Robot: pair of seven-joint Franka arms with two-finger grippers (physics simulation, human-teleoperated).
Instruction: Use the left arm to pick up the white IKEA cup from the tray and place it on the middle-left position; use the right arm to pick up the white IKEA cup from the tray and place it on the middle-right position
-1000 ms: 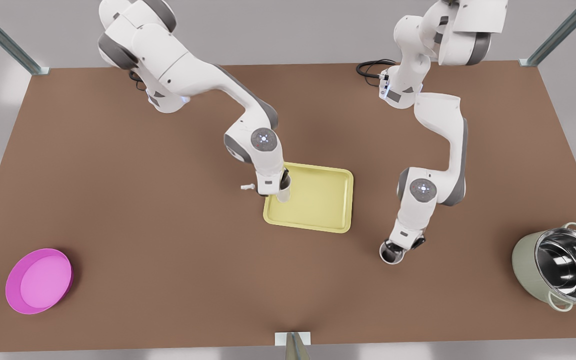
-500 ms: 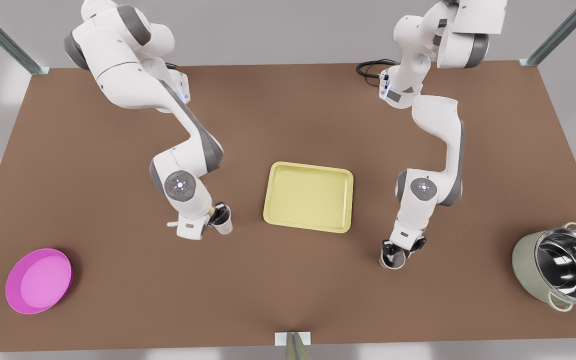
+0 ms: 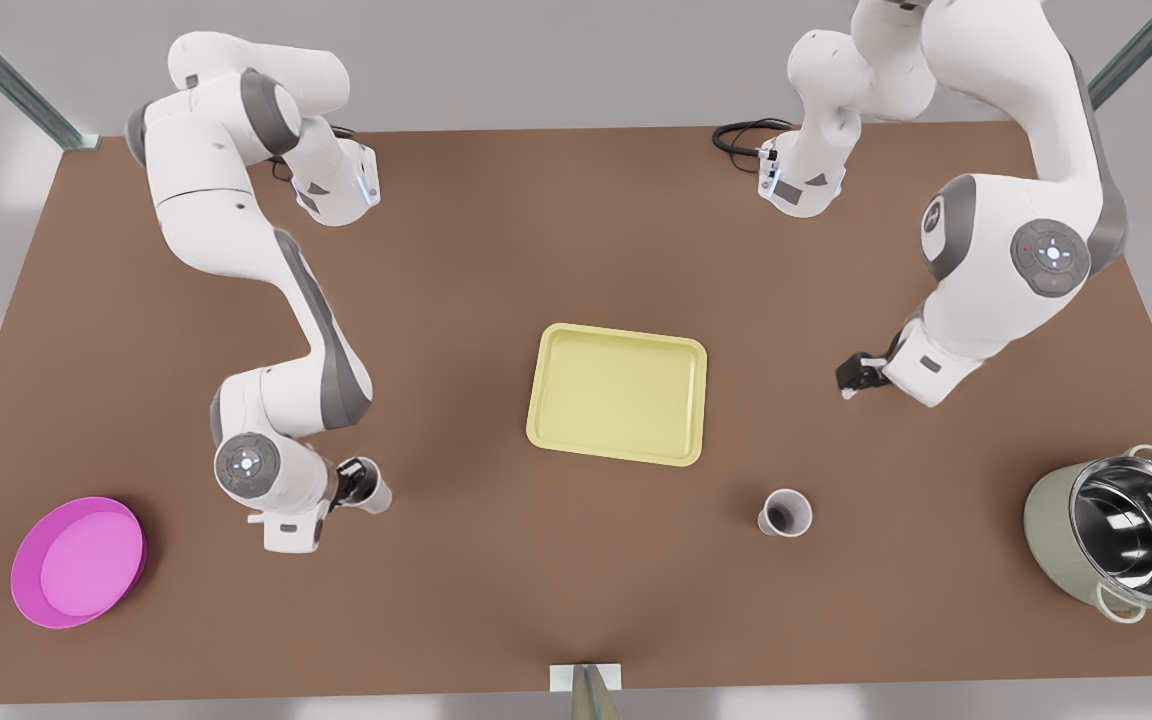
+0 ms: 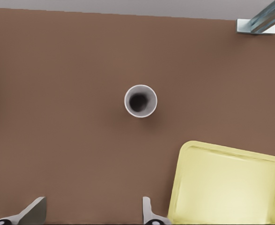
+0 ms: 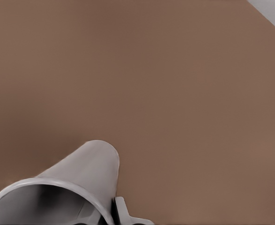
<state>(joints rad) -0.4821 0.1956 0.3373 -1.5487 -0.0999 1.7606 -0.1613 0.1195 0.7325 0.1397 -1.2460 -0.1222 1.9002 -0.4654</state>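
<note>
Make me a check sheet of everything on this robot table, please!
Surface: brown table, nothing spilled.
Job's things: yellow tray holds no cups; standing cup is upright on the table, at the front view's right; held cup is off the tray.
Clutter: pink bowl, metal pot.
Grippers: right gripper shut on the held cup; left gripper open, apart from the standing cup.
Cables: black cable by an arm base.
Surroundings: metal posts, grey wall.

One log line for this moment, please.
left hand: open, above table beside tray | first cup: upright on table, free | right hand: shut on second cup, near table
</note>
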